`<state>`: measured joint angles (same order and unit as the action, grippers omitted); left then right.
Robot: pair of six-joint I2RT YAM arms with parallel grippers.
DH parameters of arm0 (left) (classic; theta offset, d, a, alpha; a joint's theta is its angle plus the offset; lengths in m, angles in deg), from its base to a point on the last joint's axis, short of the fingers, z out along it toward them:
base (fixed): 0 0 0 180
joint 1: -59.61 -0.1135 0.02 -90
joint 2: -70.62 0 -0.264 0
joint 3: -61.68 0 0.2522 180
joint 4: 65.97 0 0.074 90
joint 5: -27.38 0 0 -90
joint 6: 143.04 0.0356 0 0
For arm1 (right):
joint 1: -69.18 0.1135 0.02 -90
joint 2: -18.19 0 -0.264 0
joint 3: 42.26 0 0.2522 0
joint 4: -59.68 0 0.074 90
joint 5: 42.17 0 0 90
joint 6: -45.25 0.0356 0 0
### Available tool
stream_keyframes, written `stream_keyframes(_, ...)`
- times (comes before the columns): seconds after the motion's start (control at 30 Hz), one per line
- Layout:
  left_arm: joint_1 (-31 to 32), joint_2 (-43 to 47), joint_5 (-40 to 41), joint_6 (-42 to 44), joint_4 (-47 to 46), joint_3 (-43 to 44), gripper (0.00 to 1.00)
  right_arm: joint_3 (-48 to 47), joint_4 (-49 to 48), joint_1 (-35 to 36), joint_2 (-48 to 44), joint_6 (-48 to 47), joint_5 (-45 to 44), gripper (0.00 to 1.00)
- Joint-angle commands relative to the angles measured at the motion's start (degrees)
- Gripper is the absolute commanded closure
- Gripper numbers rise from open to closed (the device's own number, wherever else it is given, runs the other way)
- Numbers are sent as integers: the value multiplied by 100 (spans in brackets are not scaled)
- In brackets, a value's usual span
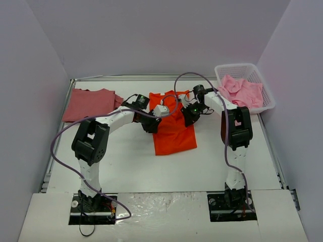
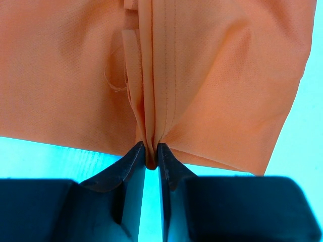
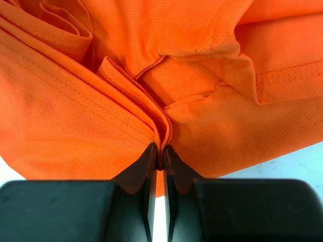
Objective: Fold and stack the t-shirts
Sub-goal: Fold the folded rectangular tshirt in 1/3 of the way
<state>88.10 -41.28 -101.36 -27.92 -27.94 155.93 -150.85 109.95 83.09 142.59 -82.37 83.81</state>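
Observation:
The bright orange-red t-shirt [image 1: 173,132] lies in the middle of the table, folded narrow, its top end bunched beyond the two grippers. My left gripper [image 1: 151,124] is shut on a pinched fold at the shirt's left edge; the left wrist view shows the cloth [image 2: 212,75] gathered between the fingertips [image 2: 150,154]. My right gripper [image 1: 190,115] is shut on layered folds at the right edge; they also show in the right wrist view [image 3: 101,111]. A dusty rose-red t-shirt [image 1: 91,103] lies folded at the far left. Light pink t-shirts [image 1: 243,92] fill the basket.
The white lattice basket [image 1: 267,91] stands at the far right corner. Purple cables loop over both arms. Walls close in the table on three sides. Bare white table [image 1: 151,171] lies in front of the orange shirt.

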Motion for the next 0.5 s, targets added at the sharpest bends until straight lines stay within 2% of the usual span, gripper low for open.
stream_keyframes(0.0, 34, 317, -64, 116, 166, 309, 85, -133, 251, 15, -293, -17, -92, 96)
stream_keyframes(0.13, 25, 414, -55, 107, 253, 406, 85, -133, 251, 15, -416, -8, -171, 100)
stream_keyframes(0.47, -1, 423, 244, -86, 289, 547, 86, -168, 242, -3, -636, -8, -162, 100)
